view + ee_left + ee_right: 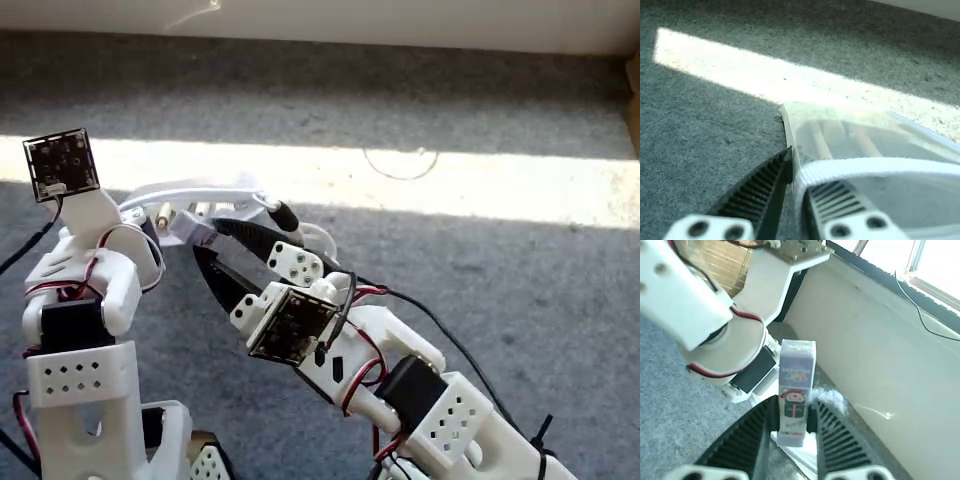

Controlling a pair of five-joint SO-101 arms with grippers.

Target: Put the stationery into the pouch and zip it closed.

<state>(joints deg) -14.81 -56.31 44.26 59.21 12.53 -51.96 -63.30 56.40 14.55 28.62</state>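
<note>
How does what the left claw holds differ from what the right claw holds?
The left claw pinches the pouch at its white edge band; the right claw clamps a small box by one end. The pouch is sheer, pale sticks showing through; the small box is opaque and printed. Both are shut on something.

White plastic left arm (80, 330) and right arm (400, 370) carry perforated housings, black servos, red-and-black cables (747, 318), square wrist camera boards (62, 163) and ribbed black end effector fingers (747, 440).

The pouch (205, 192) is held above the table (500, 300), pens (822, 142) inside; its edge sits between the left jaws, a small box (796, 390) between the right jaws.
</note>
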